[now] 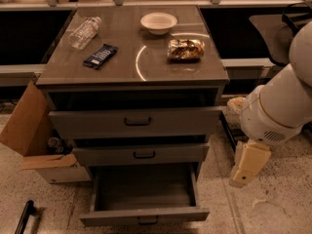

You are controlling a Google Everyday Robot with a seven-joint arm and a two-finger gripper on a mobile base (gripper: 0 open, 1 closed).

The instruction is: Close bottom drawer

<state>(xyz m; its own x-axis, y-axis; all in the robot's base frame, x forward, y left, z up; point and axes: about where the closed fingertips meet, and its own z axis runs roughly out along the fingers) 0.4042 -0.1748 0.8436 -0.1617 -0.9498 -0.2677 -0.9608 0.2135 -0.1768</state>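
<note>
Hanging right of cabinet (131, 69), gripper (243, 172) touches nothing; open or closed, cannot tell; bottom drawer (144, 214) pulled out.

The bottom drawer (144, 215) is pulled far out. The pincer (242, 178) hangs low on its right side, not touching it.
</note>
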